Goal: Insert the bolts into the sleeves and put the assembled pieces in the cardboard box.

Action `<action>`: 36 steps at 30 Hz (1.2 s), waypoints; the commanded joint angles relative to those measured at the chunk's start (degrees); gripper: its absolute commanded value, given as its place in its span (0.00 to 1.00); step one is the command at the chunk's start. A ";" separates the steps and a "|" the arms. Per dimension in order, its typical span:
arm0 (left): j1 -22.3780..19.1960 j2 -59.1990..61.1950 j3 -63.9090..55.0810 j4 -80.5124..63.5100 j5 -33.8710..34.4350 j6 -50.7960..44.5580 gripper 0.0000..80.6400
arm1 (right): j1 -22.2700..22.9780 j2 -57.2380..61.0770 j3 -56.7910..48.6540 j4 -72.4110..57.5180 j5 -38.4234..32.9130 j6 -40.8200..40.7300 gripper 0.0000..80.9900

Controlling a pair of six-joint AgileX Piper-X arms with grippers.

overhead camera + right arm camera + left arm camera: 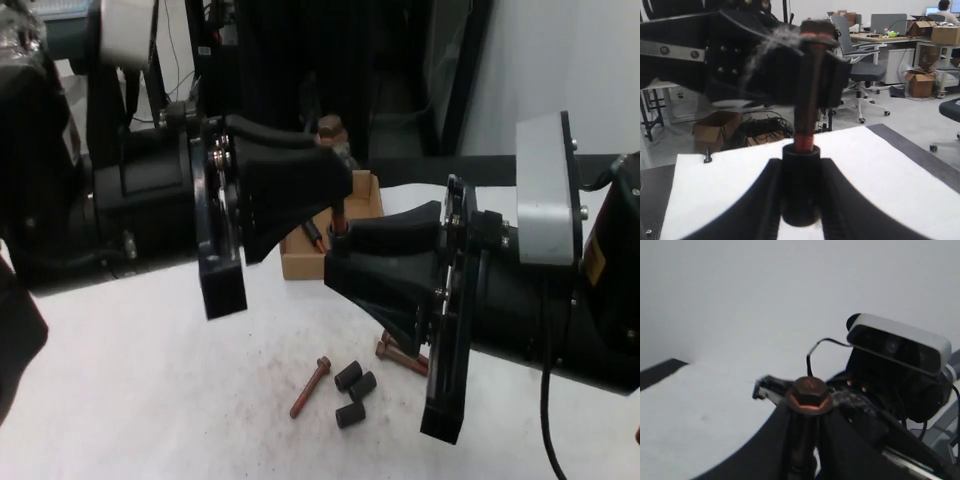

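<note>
Fingers (pixel 765 450) of the left end effector (pixel 807 440) clamp a copper hex-head bolt (pixel 810 396), its tip inside a black cylindrical sleeve (pixel 801 185) gripped by the right end effector (pixel 801 210). Both hang over the white worktop (pixel 150 380), near the brown cardboard box (pixel 300 262) at its far edge.

A copper-coloured bolt (pixel 810 392) with a hexagonal head stands upright in the left hand (pixel 805 437). Its lower end sits inside a black sleeve (pixel 800 185) gripped by the right hand (pixel 800 205). On the white tabletop (pixel 150 380) lie a loose bolt (pixel 310 388) and three black sleeves (pixel 352 392) close together, and more bolts (pixel 398 352) just beside them. The open cardboard box (pixel 300 263) stands behind.
</note>
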 commanded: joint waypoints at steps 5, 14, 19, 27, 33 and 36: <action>-0.15 -0.08 0.44 0.56 1.22 -1.82 0.68 | 0.03 -0.62 -0.65 -1.83 0.24 0.17 0.01; -0.15 -0.08 0.67 -1.39 -2.69 -1.82 0.72 | 0.03 -0.61 -0.65 -1.49 0.24 0.17 0.01; -0.15 -0.79 0.67 -12.21 -13.61 -1.82 0.63 | -0.88 -0.61 -0.65 4.33 3.23 1.05 0.01; -0.15 -2.21 0.67 -8.50 -24.88 2.24 0.00 | -5.57 0.91 -6.02 25.28 12.26 7.71 0.01; -0.15 -2.21 0.67 14.11 -29.77 2.99 0.00 | -10.21 10.07 -17.81 33.63 12.28 7.71 0.01; -0.15 -2.21 0.67 26.68 -32.12 2.99 0.00 | -11.53 18.36 -26.32 39.57 12.28 7.71 0.01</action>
